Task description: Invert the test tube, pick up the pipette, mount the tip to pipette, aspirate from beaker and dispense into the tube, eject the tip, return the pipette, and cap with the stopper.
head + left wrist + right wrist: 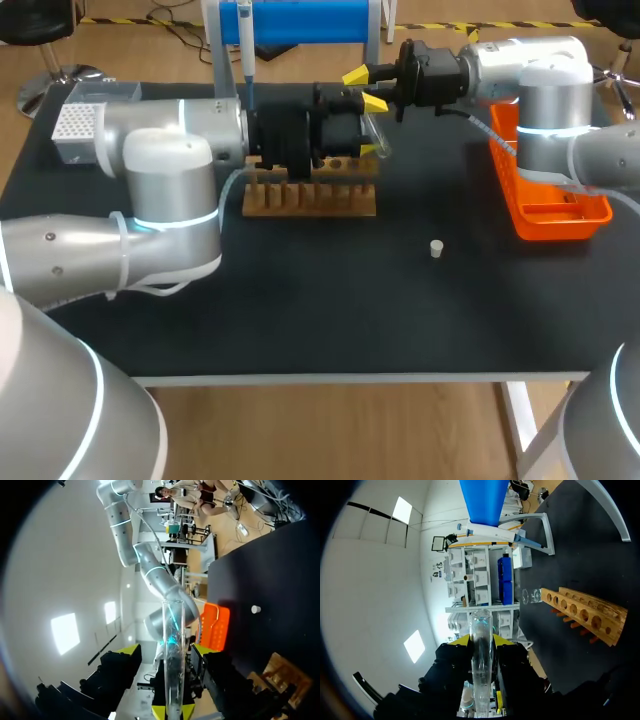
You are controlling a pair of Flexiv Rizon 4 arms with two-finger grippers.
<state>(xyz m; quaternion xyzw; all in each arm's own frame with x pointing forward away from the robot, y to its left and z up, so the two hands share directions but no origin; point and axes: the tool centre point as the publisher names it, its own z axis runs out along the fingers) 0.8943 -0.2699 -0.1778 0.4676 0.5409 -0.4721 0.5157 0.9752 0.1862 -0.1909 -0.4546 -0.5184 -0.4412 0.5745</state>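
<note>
Right end effector [173, 711] is gripping the test tube [173, 650] by one end, holding it level beside the wooden rack [310, 198], likely so the left end effector [365, 90], fingers spread around it, can regrasp and invert it.

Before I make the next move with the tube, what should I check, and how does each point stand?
1. Right gripper shut on the test tube: ok.
2. Left gripper gripping the tube as well: not ok, its fingers flank the tube with gaps.
3. Which end of the tube is the open one: cannot tell.
4. Wooden rack holes free: ok.
5. Stopper on the table, apart from both arms: ok.
6. Pipette hanging on its stand: ok.
</note>
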